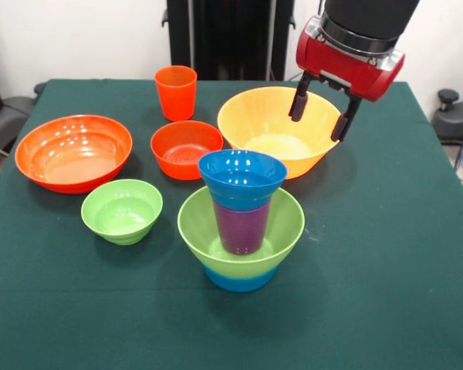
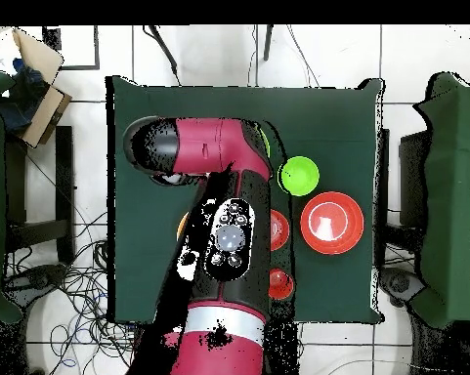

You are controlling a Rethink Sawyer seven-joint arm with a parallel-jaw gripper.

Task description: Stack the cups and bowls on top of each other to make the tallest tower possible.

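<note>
Nearest on the green table (image 1: 386, 293) stands the tower (image 1: 241, 220): light green bowl nested on a light blue bowl, a purple cup upright inside, a dark blue bowl capping it. Beside it, the hand (image 1: 322, 108) hangs in front of the large yellow-orange bowl (image 1: 278, 131), fingers apart and empty.

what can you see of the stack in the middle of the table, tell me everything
The stack has four glossy plastic pieces. At the bottom is a light blue bowl, mostly hidden, with a larger light green bowl nested in it. A purple cup stands upright in the green bowl, and a dark blue bowl sits upright on the cup's rim, wider than the cup. It stands straight on the green cloth, in the front half of the table, touching no loose bowl. The overhead view hides most of it under the arm.
</note>
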